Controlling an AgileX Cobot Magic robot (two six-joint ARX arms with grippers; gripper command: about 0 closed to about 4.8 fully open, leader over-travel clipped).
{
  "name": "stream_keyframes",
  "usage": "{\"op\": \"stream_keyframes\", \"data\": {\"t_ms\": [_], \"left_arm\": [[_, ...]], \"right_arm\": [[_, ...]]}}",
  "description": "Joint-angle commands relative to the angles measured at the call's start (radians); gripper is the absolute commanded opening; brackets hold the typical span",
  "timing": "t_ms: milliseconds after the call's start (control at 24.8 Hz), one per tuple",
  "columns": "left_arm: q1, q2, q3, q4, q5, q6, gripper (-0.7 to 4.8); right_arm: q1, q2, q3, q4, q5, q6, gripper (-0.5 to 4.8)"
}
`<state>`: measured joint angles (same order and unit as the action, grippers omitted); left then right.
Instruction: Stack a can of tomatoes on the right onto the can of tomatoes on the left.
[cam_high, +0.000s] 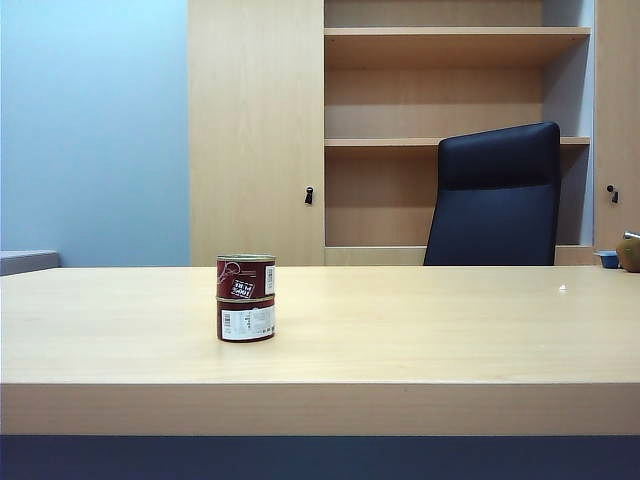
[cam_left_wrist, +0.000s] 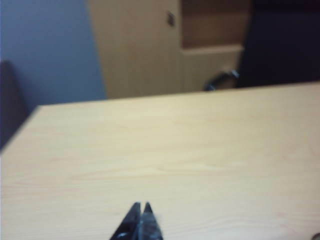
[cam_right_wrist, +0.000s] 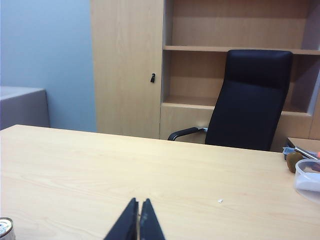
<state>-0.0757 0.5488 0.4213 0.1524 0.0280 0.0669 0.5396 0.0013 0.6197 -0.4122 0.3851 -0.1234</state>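
While the upper tomato can (cam_high: 246, 275) sits squarely on the lower tomato can (cam_high: 246, 320) left of centre on the wooden table (cam_high: 420, 330), we see neither arm in the exterior view. The left gripper (cam_left_wrist: 142, 206) hangs over bare tabletop with its jaws pressed together, holding nothing. The right gripper (cam_right_wrist: 139, 202) is likewise closed and empty, facing the black office chair (cam_right_wrist: 250, 100).
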Motion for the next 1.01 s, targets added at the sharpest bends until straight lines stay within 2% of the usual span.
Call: {"op": "stream_keyframes", "data": {"t_ms": [40, 283, 484, 646, 1009], "left_arm": [[0.000, -0.149, -0.113, 0.007, 0.034, -0.007, -0.04], [0.001, -0.414, -0.299, 0.019, 0.035, -0.101, -0.05], [0.002, -0.551, -0.393, 0.014, -0.005, -0.109, -0.05], [0.003, -0.546, -0.412, -0.090, -0.104, -0.143, -0.04], [0.002, -0.546, -0.412, -0.306, -0.103, -0.150, -0.05]], "right_arm": [[-0.002, -0.003, 0.003, -0.014, 0.002, 0.001, 0.27], [-0.002, -0.003, 0.003, -0.033, 0.006, 0.001, 0.27], [-0.002, -0.003, 0.003, -0.037, -0.002, 0.001, 0.27], [-0.002, -0.002, 0.003, -0.041, -0.002, 0.001, 0.27], [-0.002, -0.003, 0.003, -0.041, -0.002, 0.001, 0.27]]}}
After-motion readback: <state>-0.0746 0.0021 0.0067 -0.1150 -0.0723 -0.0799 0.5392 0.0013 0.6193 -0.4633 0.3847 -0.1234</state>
